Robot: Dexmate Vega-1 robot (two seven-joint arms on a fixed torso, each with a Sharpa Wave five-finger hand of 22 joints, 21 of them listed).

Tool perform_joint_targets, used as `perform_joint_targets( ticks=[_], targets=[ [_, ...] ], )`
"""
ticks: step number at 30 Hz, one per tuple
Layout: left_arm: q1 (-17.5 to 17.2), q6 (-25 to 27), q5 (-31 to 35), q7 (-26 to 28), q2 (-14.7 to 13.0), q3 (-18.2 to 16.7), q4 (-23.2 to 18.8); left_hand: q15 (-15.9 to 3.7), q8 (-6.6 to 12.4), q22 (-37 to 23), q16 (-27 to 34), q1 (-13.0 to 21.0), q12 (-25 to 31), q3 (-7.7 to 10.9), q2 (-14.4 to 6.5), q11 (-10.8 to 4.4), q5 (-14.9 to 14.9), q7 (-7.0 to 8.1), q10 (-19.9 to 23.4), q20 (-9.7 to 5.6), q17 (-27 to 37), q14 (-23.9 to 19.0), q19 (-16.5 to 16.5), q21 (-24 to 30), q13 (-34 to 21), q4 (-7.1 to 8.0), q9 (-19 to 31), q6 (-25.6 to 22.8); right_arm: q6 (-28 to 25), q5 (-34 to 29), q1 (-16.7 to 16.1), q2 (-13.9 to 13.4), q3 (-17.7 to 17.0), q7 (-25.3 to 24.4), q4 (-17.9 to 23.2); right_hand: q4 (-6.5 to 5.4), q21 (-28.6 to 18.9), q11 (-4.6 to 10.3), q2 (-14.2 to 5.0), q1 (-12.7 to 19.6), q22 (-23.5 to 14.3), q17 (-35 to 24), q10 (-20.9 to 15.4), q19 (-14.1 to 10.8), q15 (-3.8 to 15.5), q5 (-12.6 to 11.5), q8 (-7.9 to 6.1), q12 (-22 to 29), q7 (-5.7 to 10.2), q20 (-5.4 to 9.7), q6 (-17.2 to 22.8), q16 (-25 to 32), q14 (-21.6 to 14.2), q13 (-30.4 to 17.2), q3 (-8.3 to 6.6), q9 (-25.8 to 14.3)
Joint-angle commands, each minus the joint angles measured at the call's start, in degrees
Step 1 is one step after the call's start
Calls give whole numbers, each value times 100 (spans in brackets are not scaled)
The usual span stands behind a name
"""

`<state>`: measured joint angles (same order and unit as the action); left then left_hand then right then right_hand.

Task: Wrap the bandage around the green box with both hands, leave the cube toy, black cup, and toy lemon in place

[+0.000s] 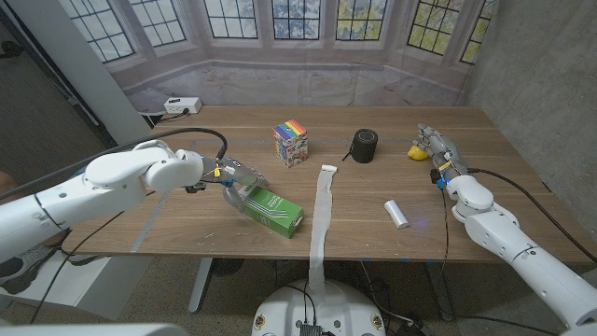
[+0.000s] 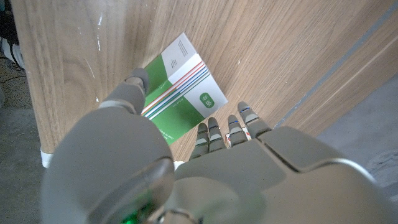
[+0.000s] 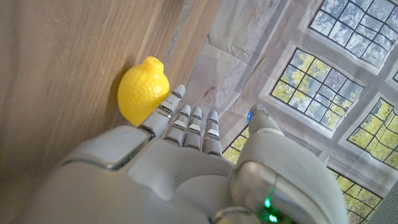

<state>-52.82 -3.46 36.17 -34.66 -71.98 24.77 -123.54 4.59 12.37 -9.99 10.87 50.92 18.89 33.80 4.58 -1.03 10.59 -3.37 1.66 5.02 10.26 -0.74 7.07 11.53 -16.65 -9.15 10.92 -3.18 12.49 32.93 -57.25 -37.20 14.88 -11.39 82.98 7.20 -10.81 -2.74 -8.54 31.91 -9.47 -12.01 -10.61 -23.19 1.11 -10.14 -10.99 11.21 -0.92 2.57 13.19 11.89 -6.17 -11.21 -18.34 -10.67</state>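
Left hand on the green box, right hand waiting by the toy lemon.

The wooden table (image 1: 187, 219) carries everything. The left hand (image 1: 235, 177) grasps the green box (image 1: 272, 209) at its near-left end, thumb and fingers on opposite sides. The bandage (image 1: 322, 210) lies unrolled just right of the box, its roll (image 1: 396, 214) further right. The right hand (image 1: 437, 149) is released, fingers extended, holding nothing, the toy lemon (image 1: 416, 151) just beside its fingers. Ahead of the left hand stand the cube toy (image 1: 291, 143) and black cup (image 1: 364, 146).

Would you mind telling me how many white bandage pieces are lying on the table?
2: a long unrolled bandage strip running from mid-table over the near edge, and a small bandage roll to its right. None seem hidden.
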Motion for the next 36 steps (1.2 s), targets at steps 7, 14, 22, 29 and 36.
perform_joint_targets(
  ticks=[7, 14, 22, 29, 36],
  targets=[
    [-237, 78, 279, 445, -47, -55, 12, -27, 36, -25, 20, 152, 83, 12, 17, -39, -9, 40, 75, -19, 27, -93, 86, 36, -34, -45, 33, -133, 262, 36, -155, 73, -72, -33, -101, 30, -18, -5, -44, -27, -23, -6, -8, -12, -8, -27, -3, 21, -18, 44, 15, 39, -4, -12, -2, -5],
    [-346, 150, 298, 530, -70, -88, -36, -56, 54, -26, 27, 207, 134, 10, 16, -52, -14, 52, 111, -13, 31, -146, 106, 36, -59, -48, 50, -220, 325, 35, -215, 85, -100, -62, -99, 30, -17, -10, -46, -31, -23, -7, -10, -9, -7, -27, -2, 22, -17, 44, 12, 40, -3, -12, 1, -5],
    [-463, 205, 348, 652, -118, -130, -86, -72, 79, -28, 32, 249, 187, 1, 19, -56, -20, 65, 151, -8, 34, -197, 134, 40, -85, -45, 67, -323, 327, 30, -289, 55, -136, -101, -28, 33, -17, -11, -47, -33, -23, -7, -13, -11, -6, -28, -3, 24, -17, 43, 13, 40, -2, -12, 2, -5],
    [-538, 215, 415, 772, -143, -144, -79, -115, 125, -30, 58, 306, 293, -15, 15, -82, -27, 105, 268, -11, 40, -324, 195, 53, -131, -39, 96, -473, 314, 14, -286, 48, -134, -102, 0, 36, -16, -10, -48, -34, -23, -6, -9, -10, -6, -29, -3, 22, -18, 44, 14, 42, -6, -12, 3, -5],
    [-646, 233, 536, 953, -200, -176, -71, -185, 217, -31, 69, 397, 447, -48, 37, -138, -31, 154, 454, -30, 45, -470, 309, 76, -197, -44, 135, -744, 225, 6, -235, 23, -133, -116, 69, 37, -17, -9, -49, -37, -23, -7, -12, -11, -1, -28, -3, 23, -14, 45, 13, 42, -3, -12, 5, -5]
  ],
)
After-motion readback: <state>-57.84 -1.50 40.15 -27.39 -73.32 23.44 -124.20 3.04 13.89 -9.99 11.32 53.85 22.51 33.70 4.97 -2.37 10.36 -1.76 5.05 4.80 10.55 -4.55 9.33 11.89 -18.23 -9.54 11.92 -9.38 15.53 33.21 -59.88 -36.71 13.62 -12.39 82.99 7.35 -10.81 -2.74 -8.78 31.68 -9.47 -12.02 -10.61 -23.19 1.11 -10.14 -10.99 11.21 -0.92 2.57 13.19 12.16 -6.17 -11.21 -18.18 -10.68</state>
